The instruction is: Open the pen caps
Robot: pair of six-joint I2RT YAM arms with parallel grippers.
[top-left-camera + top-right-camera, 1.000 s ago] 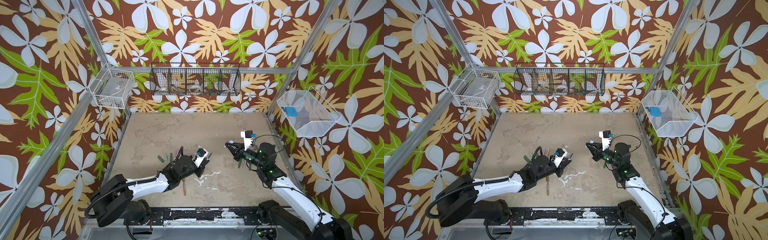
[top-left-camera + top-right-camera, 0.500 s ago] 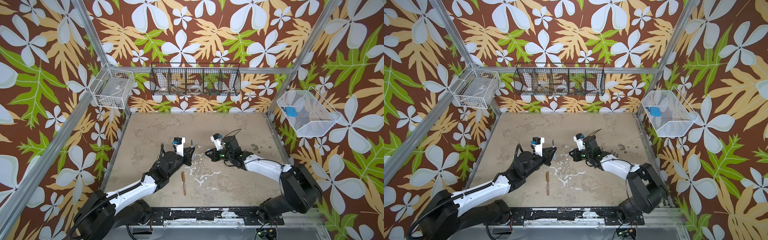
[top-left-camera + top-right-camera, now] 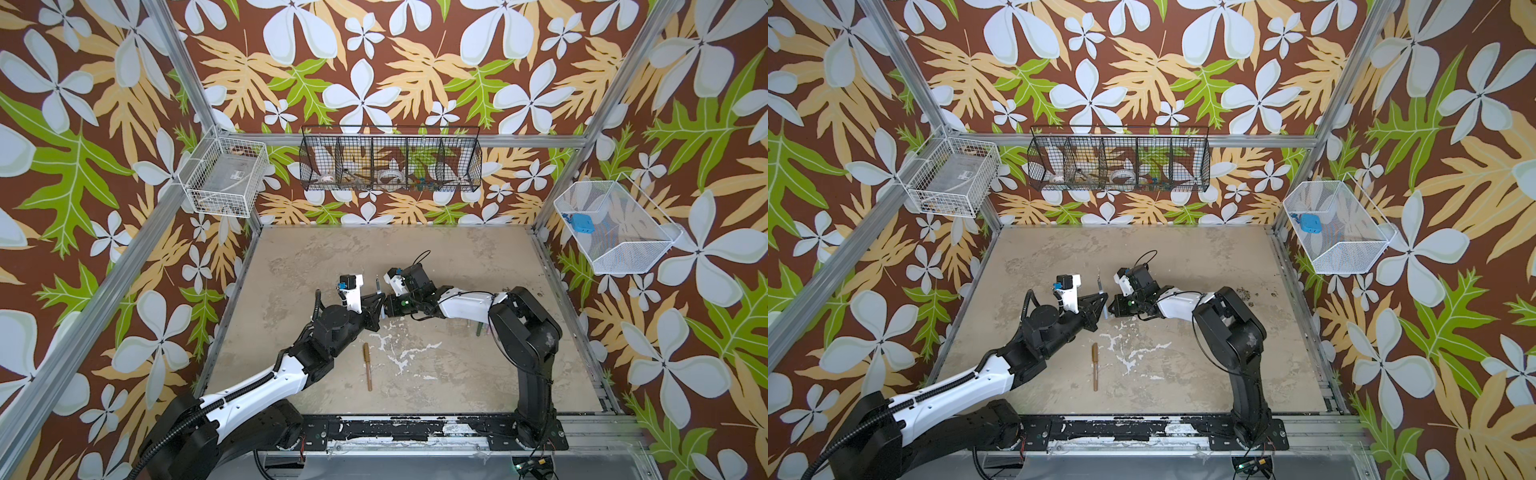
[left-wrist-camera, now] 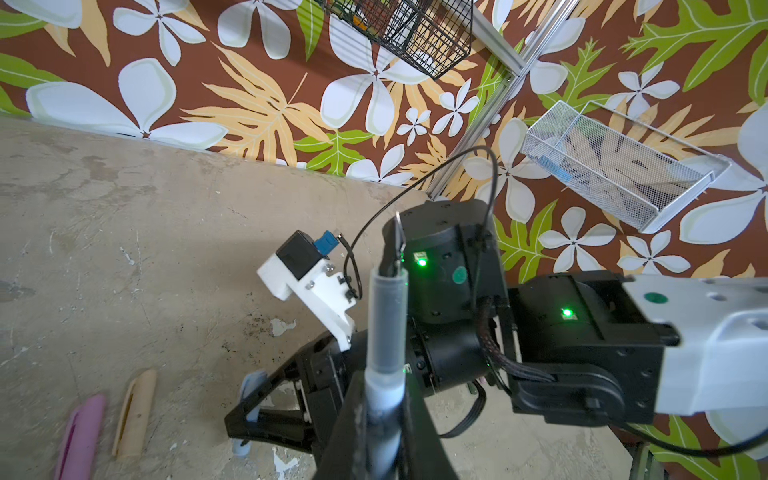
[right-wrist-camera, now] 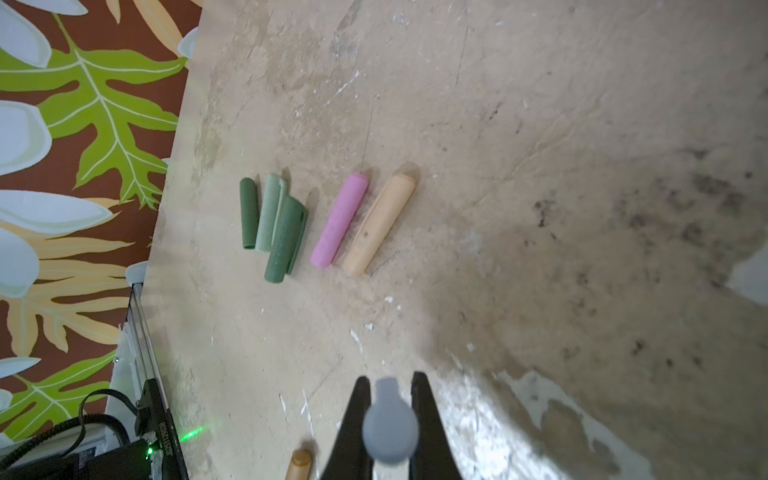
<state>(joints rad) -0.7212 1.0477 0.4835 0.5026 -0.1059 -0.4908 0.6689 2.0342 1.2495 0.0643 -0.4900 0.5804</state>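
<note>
Tools: left tool [image 4: 382,419] gripping uncapped pen [image 4: 386,320]; right tool [image 5: 390,395] gripping light blue cap [image 5: 390,432], apart from pen.

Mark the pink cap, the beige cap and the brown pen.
pink cap [image 5: 340,220]: right wrist view, mid-barrel.
beige cap [image 5: 379,224]: right wrist view, mid-barrel.
brown pen [image 3: 368,367]: a top view, middle of its body.

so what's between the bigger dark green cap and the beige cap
The pink cap, lying apart from both the bigger dark green cap and the beige cap; this shows in the right wrist view.
</note>
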